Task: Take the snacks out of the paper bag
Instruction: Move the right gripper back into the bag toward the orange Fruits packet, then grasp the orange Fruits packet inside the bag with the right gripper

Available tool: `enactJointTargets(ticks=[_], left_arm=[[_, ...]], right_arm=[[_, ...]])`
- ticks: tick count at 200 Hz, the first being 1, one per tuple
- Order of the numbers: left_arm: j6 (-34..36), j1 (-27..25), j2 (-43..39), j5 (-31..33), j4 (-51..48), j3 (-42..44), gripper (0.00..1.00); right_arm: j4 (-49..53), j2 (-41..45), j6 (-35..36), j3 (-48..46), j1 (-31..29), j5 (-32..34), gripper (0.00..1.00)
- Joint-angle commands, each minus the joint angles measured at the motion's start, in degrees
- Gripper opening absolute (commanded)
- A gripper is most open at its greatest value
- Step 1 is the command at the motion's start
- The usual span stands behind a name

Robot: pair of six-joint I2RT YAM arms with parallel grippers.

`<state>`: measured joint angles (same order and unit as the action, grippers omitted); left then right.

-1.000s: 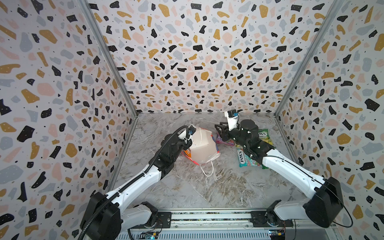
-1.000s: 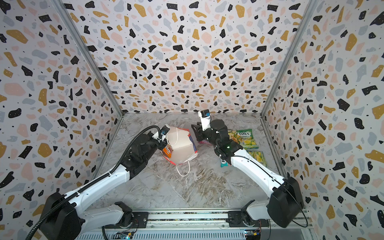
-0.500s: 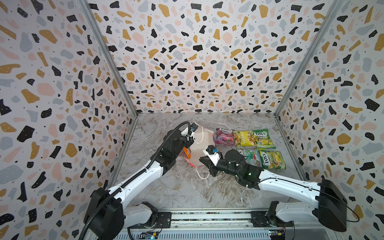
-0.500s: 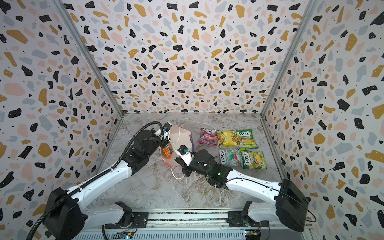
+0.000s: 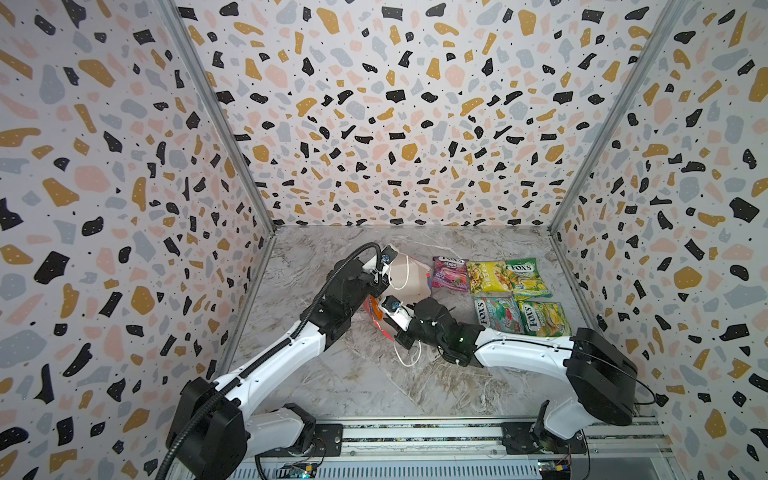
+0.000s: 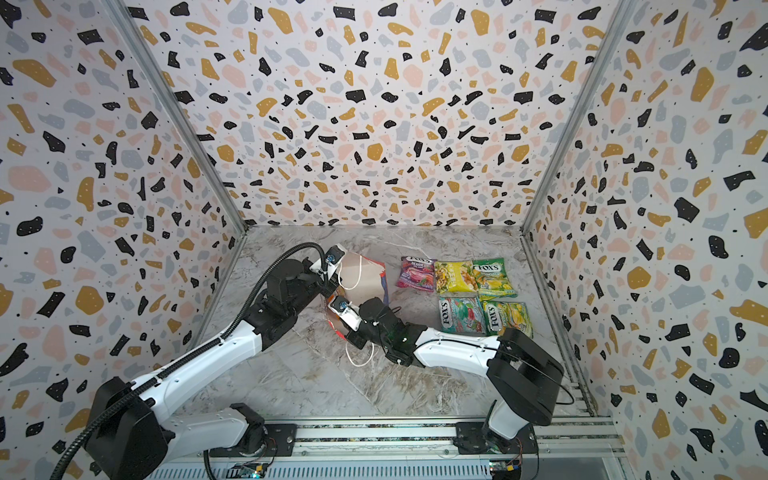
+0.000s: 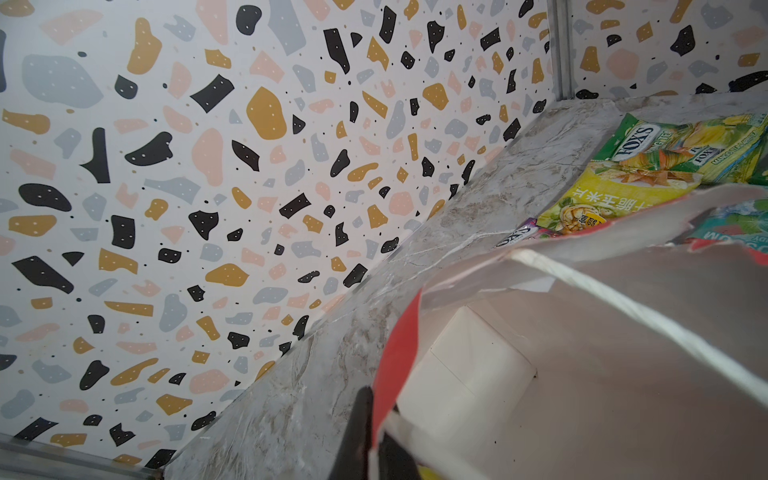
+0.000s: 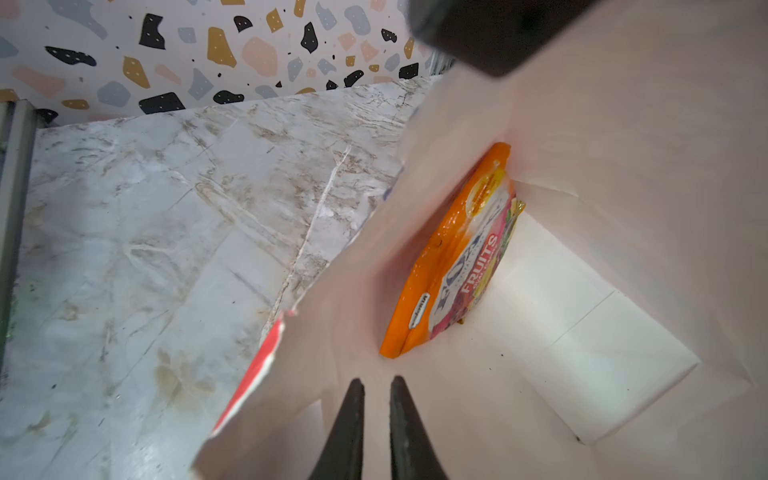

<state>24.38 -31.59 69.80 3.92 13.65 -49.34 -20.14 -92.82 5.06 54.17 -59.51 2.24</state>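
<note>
The red paper bag [image 5: 409, 276] [image 6: 365, 278] stands tilted mid-table, its white inside showing. My left gripper [image 7: 374, 440] is shut on the bag's red rim [image 7: 399, 357]. My right gripper [image 8: 377, 384] reaches into the bag's mouth, its jaws a narrow gap apart with nothing between them. Just ahead of it, an orange snack packet [image 8: 453, 257] leans on edge against the bag's inner wall. Several snacks lie flat to the right of the bag: purple [image 5: 449, 272], yellow [image 5: 486, 276], green [image 5: 524, 276], teal [image 5: 496, 313] and green-yellow [image 5: 544, 318].
Terrazzo-patterned walls close in the marble table [image 5: 332, 374] on three sides. A white cord handle [image 5: 409, 357] of the bag trails on the table under my right wrist. The arms' mounting rail [image 5: 415, 434] runs along the front edge.
My right arm has swung from the back by the purple packet round to the front of the bag and into its mouth. The left gripper has kept its hold on the rim.
</note>
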Motion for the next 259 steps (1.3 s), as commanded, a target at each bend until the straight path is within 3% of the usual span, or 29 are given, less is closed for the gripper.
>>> enactJointTargets(ticks=[1, 32, 60, 89, 116, 174, 230, 259], left_arm=[[-0.76, -0.31, -1.68, -1.90, 3.22, -0.86, 0.00], [-0.83, -0.31, -1.77, -1.92, 2.91, -1.11, 0.00], [-0.56, -0.31, -1.70, -2.33, 3.05, -0.91, 0.00], [-0.30, -0.31, -1.77, -3.08, 3.20, -0.68, 0.00], [-0.26, -0.31, -1.62, -4.15, 3.95, -0.39, 0.00], [-0.47, -0.48, -0.99, -5.24, 3.44, -0.99, 0.00], [-0.50, -0.83, -1.16, -5.33, 2.70, -1.36, 0.00], [-0.40, -0.92, -1.20, -5.32, 3.05, -1.02, 0.00]], right_arm=[[-0.55, -1.91, 0.41, 3.65, 0.38, 1.57, 0.17], [-0.43, -4.55, -0.76, 5.93, 1.92, 2.98, 0.22], [-2.48, -4.89, -5.69, 5.35, 5.28, -1.77, 0.30], [-4.75, -4.92, -11.47, 5.07, 6.85, -4.09, 0.48], [-6.49, -5.82, -15.03, 5.69, 6.86, -5.19, 0.56], [-7.16, -9.16, -21.55, 9.11, 6.75, -7.92, 0.63], [-3.68, -14.71, -24.15, 14.19, 6.21, -0.13, 0.64], [-3.27, -17.69, -25.32, 17.00, 6.15, 3.21, 0.58]])
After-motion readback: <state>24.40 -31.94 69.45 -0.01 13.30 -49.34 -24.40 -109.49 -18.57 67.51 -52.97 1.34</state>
